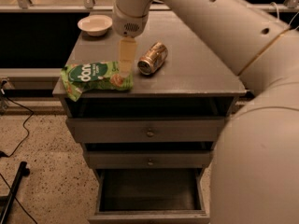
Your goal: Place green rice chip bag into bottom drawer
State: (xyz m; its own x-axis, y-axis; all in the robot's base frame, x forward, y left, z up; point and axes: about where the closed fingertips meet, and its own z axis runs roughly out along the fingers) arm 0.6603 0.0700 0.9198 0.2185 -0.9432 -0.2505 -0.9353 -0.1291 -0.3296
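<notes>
The pale arm (243, 45) fills the right side and reaches over the grey table (196, 73), whose bottom drawer (148, 216) stands open below two shut fronts. The green rice chip bag (91, 76) lies flat at the table's front-left corner, its left end drooping over the edge. The tool (125, 68) points down at the bag's right end. Whether it is open cannot be told, but it grips nothing. A gold-brown can (152, 58) lies on its side just beside the tool, and a white bowl (95, 24) sits at the back-left.
</notes>
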